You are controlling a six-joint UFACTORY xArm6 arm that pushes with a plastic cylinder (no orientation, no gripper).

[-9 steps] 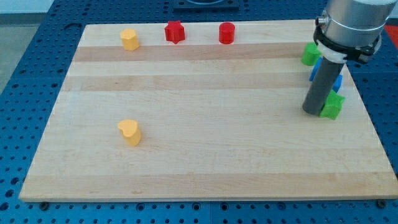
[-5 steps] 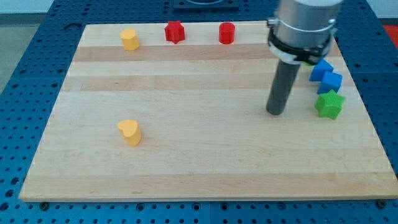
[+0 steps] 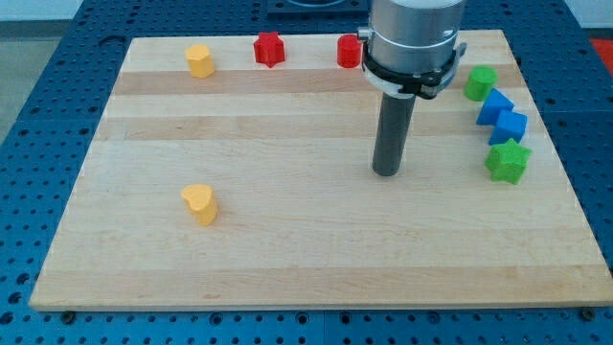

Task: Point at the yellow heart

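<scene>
Table [image 3: 316, 259]: one yellow heart [image 3: 199, 204], well left of my tip [image 3: 386, 173]; no claw in view.

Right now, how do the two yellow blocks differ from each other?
The yellow heart lies low at the view's left, alone; the other yellow block sits at the top edge, in a row with the red blocks. The heart shows a notched top; the other looks roughly hexagonal. My tip is nearer the heart's height. Both share colour and similar size.
</scene>
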